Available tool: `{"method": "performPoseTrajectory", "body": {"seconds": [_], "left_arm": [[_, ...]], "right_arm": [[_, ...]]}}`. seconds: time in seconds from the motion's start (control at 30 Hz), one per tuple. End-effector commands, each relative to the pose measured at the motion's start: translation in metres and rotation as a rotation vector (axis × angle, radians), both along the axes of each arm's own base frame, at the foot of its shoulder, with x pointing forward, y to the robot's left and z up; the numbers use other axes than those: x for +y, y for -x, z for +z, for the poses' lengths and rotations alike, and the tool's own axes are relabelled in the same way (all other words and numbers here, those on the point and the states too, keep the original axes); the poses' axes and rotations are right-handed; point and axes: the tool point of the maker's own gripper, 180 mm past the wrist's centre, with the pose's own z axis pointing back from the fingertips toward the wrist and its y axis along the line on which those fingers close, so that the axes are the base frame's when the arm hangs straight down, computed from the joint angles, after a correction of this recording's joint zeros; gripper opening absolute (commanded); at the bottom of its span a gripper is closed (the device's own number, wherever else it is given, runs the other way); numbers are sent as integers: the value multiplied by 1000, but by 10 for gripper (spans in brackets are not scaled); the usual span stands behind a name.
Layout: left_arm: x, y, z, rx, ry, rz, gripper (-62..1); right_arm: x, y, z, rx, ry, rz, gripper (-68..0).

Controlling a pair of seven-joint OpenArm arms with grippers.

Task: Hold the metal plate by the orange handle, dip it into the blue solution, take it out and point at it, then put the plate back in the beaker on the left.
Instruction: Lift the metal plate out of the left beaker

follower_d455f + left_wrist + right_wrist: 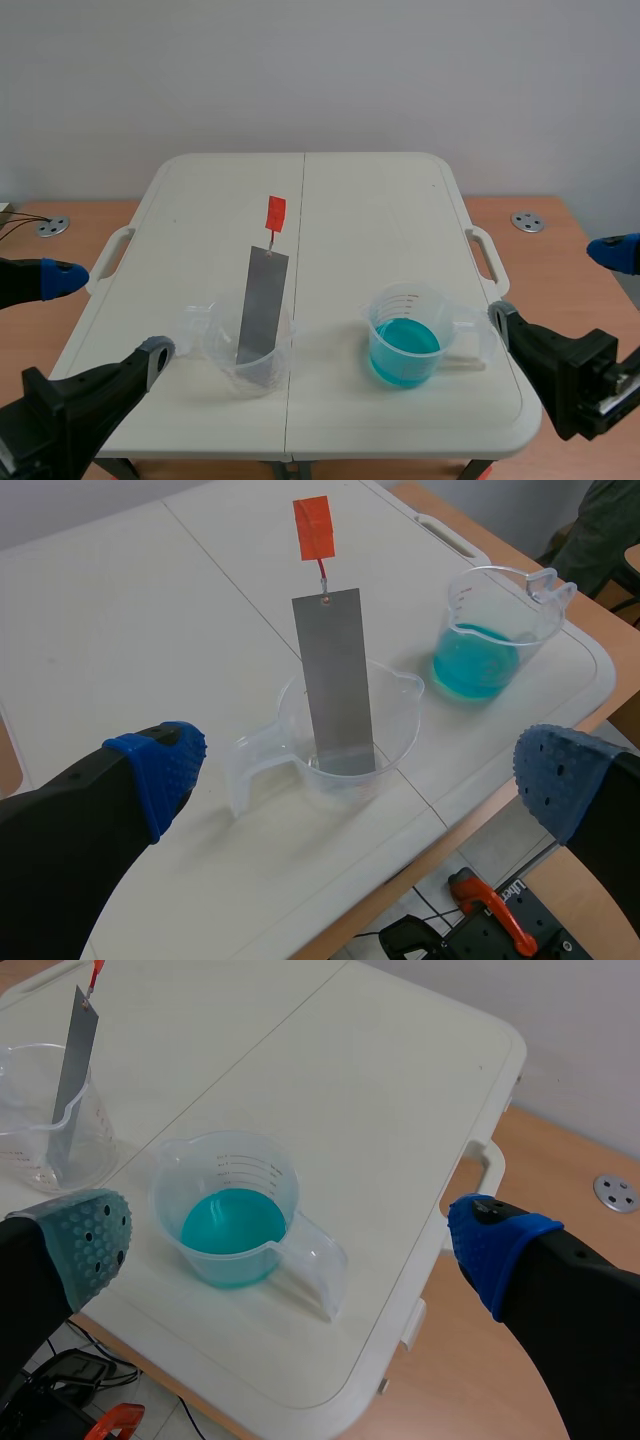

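Metal plate (263,310) is seen leaning upright in the clear beaker (215,350) on the left, its orange handle (274,214) untouched above the rim. Nothing is judged done yet: gripping, dipping into the blue solution (404,350), pointing and returning are all left. The left gripper (355,775) and right gripper (295,1245) are held wide open, nothing grasped.

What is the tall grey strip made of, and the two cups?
The metal plate looks like thin metal: flat, grey, dull sheen. The left beaker and the right beaker look like clear plastic: see-through walls, moulded handles.
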Motion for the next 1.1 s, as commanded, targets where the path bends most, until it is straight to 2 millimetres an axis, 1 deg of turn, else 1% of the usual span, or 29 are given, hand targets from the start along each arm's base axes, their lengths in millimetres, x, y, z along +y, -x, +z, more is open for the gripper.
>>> {"method": "performPoseTrajectory", "body": {"seconds": [0.0, 0.27, 0.57, 0.63, 0.83, 0.9, 0.93, 0.97, 1.03, 1.07], "left_arm": [[-4, -1, 9, -25, 21, -2, 14], [-4, -1, 9, -25, 21, -2, 14], [-4, -1, 9, -25, 22, -2, 14], [-4, -1, 9, -25, 22, -2, 14], [-3, -3, 10, -33, 23, 1, 14], [-2, -2, 7, -39, -18, -8, 14], [-2, -2, 5, -42, -36, -14, -44], [-2, -1, 4, -44, -49, -19, -175], [-1, -1, 2, -44, -75, -27, -467], [-1, 0, 1, -45, -80, -28, -585]], "right_arm": [[3, -2, 9, -28, -11, 11, -12], [4, -3, 11, -36, -16, 15, -12], [9, -13, 21, -76, -21, 43, -12], [14, -15, 24, -85, -27, 68, -12], [37, -19, 31, -103, -62, 153, -12], [44, -22, 33, -108, -70, 169, -12], [48, -23, 34, -110, -76, 179, -12], [52, -24, 34, -112, -81, 188, -12], [59, -28, 34, -109, -84, 195, -12], [62, -30, 34, -107, -89, 198, -12]]}}
